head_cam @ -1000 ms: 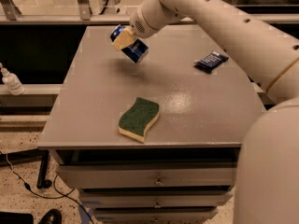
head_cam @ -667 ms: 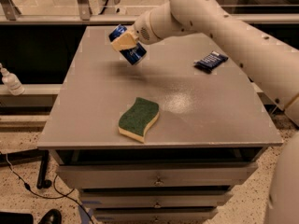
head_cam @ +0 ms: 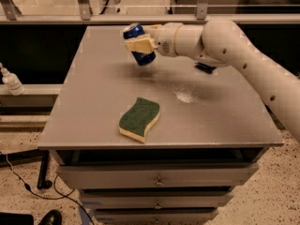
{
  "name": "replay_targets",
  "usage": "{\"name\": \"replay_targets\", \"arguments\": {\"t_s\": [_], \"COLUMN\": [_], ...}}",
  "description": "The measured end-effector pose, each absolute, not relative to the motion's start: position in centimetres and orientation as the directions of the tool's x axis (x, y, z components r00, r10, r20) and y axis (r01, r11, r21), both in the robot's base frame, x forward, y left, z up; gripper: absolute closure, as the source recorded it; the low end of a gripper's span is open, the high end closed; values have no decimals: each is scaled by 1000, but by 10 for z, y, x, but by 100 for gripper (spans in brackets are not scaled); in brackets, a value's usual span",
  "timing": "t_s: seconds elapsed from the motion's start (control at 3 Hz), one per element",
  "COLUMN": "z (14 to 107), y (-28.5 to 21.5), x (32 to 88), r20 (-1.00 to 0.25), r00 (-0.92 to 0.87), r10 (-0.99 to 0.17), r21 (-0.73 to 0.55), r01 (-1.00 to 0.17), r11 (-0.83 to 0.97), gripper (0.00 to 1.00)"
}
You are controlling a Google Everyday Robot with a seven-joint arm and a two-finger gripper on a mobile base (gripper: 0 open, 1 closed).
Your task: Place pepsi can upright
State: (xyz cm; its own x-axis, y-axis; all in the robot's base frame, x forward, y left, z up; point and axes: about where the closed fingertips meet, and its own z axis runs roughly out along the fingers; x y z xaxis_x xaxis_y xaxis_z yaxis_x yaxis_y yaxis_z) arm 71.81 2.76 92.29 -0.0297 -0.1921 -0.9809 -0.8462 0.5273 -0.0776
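Observation:
The pepsi can (head_cam: 139,44) is dark blue with a silver end. It is held in the air above the far middle of the grey table (head_cam: 93,111), tilted with its top leaning to the upper left. My gripper (head_cam: 139,45) is shut on the can, its cream fingers (head_cam: 138,46) clamped across the can's middle. The white arm reaches in from the right. The can's shadow lies on the table just below it.
A green and yellow sponge (head_cam: 139,118) lies near the table's front middle. A flat dark blue snack packet (head_cam: 205,68) lies at the far right, mostly hidden behind the arm. A white bottle (head_cam: 10,81) stands off the table at left. Drawers sit below the front edge.
The arm has swung lower and more level across the table. The can stays in the gripper above the far middle and is now turned more upright.

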Motion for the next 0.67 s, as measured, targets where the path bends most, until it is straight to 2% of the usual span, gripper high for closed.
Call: {"name": "replay_targets", "arguments": {"t_s": [0.33, 0.67], "z": [924, 928], "y": [9, 10], "x": [703, 700], "r20": [-991, -989], "r00": [53, 84], "r10": [-124, -124], "r21": [-110, -135], "r01": [-854, -854], "r11": [508, 502], "gripper": [100, 100]}}
